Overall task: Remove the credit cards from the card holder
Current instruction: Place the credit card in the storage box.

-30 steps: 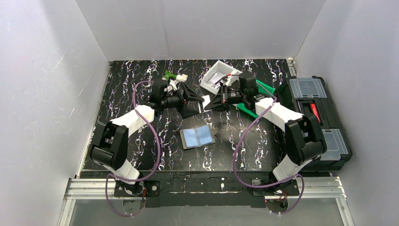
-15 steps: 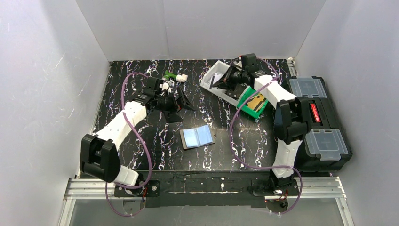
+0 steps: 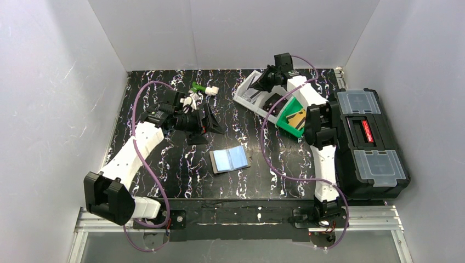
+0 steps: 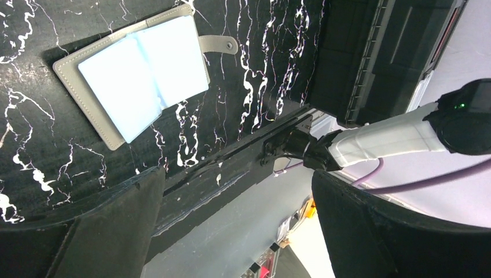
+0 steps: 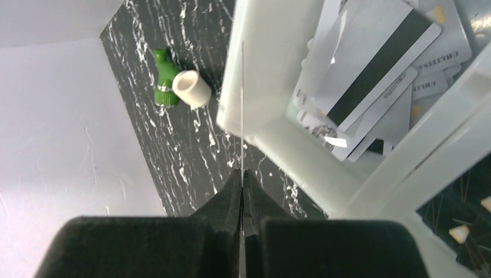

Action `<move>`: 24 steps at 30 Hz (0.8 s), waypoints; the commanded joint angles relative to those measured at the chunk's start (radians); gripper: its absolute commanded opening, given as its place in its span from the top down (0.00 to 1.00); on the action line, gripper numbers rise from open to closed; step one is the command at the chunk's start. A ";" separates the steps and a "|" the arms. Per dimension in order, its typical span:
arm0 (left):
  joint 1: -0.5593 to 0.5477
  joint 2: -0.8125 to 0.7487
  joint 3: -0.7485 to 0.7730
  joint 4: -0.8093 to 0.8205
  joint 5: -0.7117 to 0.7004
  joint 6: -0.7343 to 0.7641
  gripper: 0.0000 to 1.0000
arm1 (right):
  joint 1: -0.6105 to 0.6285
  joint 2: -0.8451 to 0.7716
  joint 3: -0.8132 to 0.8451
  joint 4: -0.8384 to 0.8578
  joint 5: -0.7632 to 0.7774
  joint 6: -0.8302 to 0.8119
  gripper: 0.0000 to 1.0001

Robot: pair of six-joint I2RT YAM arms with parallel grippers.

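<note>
The card holder (image 3: pixel 229 160) lies open on the black marbled table between the arms, its pale blue sleeves (image 4: pixel 139 75) facing up. My left gripper (image 3: pixel 207 128) hovers behind and to the left of it, open and empty (image 4: pixel 234 174). My right gripper (image 3: pixel 262 82) is at the back, shut on a thin credit card (image 5: pixel 242 104) that shows edge-on, so its colour is hidden. That card hangs over the white bin (image 5: pixel 255 87).
Several loose cards (image 5: pixel 370 75) lie in the white bin (image 3: pixel 239 96). A green bin (image 3: pixel 293 118) sits beside it, and a black toolbox (image 3: pixel 367 142) lines the right side. A green and white piece (image 3: pixel 200 87) lies at the back left.
The right arm swung from the table's middle back to the white bin, still shut on the card. The left arm pulled back to the left and its jaws opened fully.
</note>
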 commanded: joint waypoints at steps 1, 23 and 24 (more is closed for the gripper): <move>0.003 -0.039 0.035 -0.059 0.027 0.038 0.02 | 0.000 0.078 0.102 0.012 0.030 0.026 0.99; 0.003 -0.023 0.063 -0.093 0.015 0.078 0.02 | 0.001 0.033 0.199 -0.117 -0.002 0.000 0.31; 0.003 -0.023 0.063 -0.092 0.008 0.078 0.02 | 0.002 0.004 0.187 -0.121 -0.003 -0.006 0.30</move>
